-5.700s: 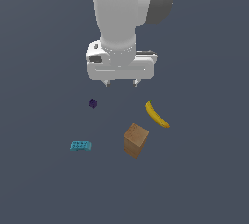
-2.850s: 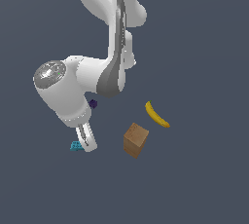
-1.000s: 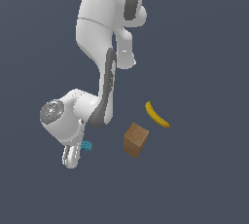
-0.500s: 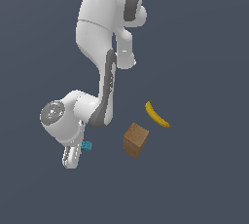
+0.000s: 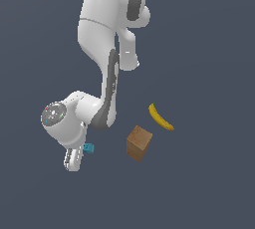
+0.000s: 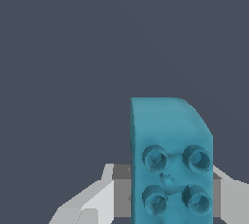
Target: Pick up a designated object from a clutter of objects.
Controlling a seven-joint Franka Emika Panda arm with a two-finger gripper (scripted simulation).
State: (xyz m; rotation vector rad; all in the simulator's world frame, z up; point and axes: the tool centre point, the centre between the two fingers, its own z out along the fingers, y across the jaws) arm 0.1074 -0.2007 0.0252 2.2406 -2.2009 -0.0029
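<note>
Up close, the wrist view shows the small teal studded plastic brick (image 6: 171, 162) pinched between the grey fingers (image 6: 99, 198) of the end effector (image 6: 165, 191), closed on it. Only the exterior view shows the brown cardboard box (image 5: 139, 143) and, at its one o'clock, the curved yellow banana (image 5: 160, 117). Dark slate-blue surface (image 5: 209, 183), featureless.

A plain dark slate-blue ground (image 5: 209, 188) is shown across the exterior view; the same flat tone is seen in the wrist view (image 6: 73, 33)
</note>
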